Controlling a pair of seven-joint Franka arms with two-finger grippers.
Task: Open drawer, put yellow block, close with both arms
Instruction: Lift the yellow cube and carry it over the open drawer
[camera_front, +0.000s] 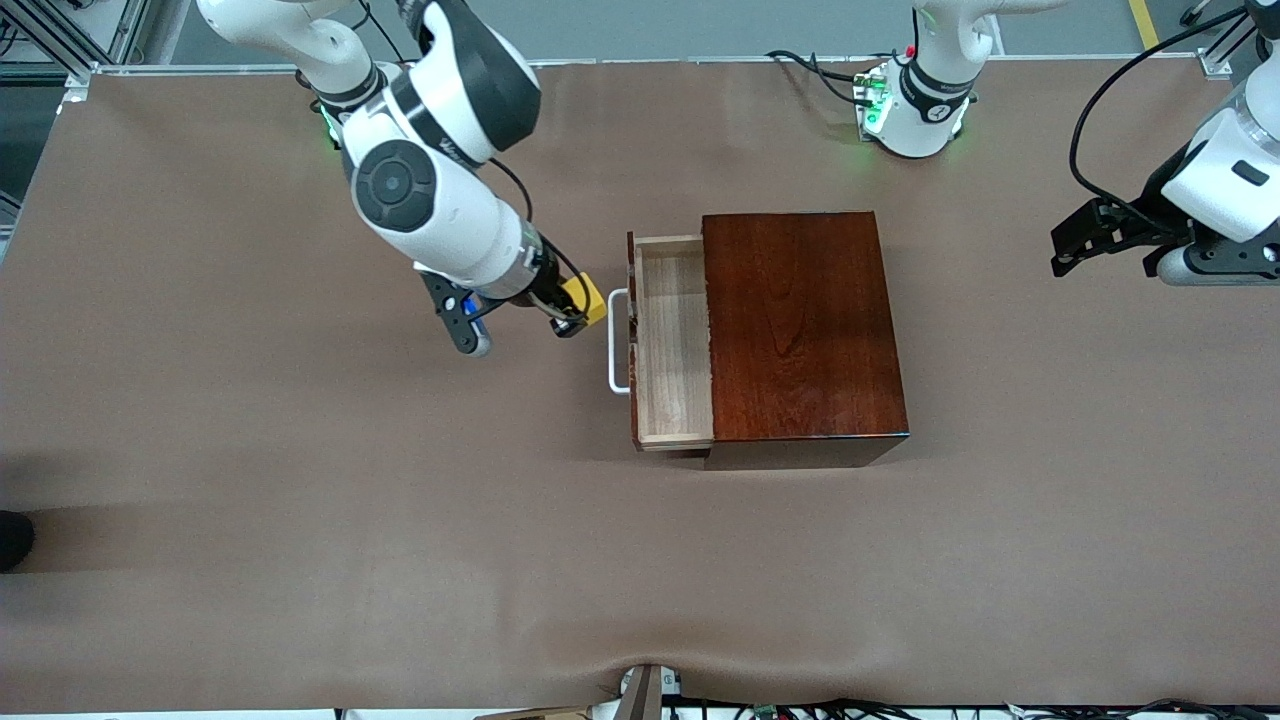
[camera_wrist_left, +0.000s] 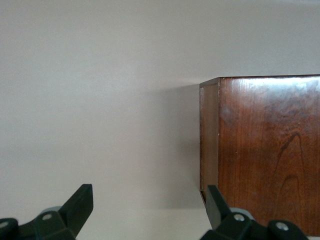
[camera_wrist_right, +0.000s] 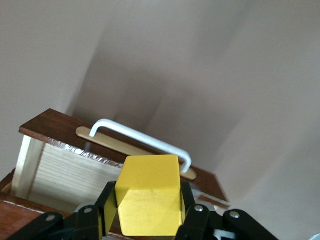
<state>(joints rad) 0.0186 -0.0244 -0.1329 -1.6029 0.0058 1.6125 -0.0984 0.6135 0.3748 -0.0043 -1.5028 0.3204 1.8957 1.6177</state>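
Clamping the yellow block (camera_wrist_right: 148, 194), right gripper (camera_wrist_right: 148, 210) half cut off; left gripper (camera_wrist_left: 145, 212) spread apart.

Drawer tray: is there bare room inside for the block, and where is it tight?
The drawer tray is bare between its dark front and the wooden box. The table nearer the camera is bare too. It is tight by the handle, where the right claw holds the yellow block. The left claw waits open at its end.

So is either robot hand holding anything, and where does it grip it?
The right gripper holds the yellow block, pinched on two opposite side faces. The left gripper is open and holds nothing.
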